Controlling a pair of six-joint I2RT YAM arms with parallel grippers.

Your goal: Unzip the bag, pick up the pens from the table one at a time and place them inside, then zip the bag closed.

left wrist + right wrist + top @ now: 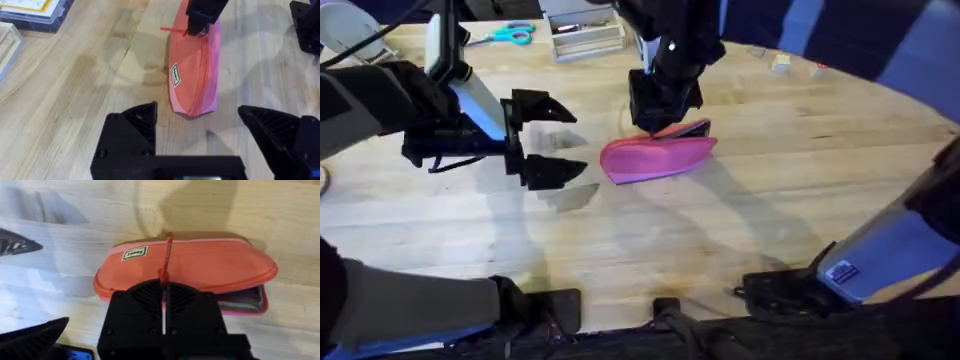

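Right claw (pixel 164 297): pressed together, pinching bag's zipper pull. Bag: pink, unzipped along one edge, lying mid-bench (pixel 770 200). Left claw (pixel 545 140): spread, holding nothing, just beside bag's end. Scissors (pixel 505 35): far bench edge.

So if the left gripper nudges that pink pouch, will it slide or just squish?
The bag looks like soft fabric lying flat, so it would probably dent first. On the smooth table it likely slides after, since it looks light.
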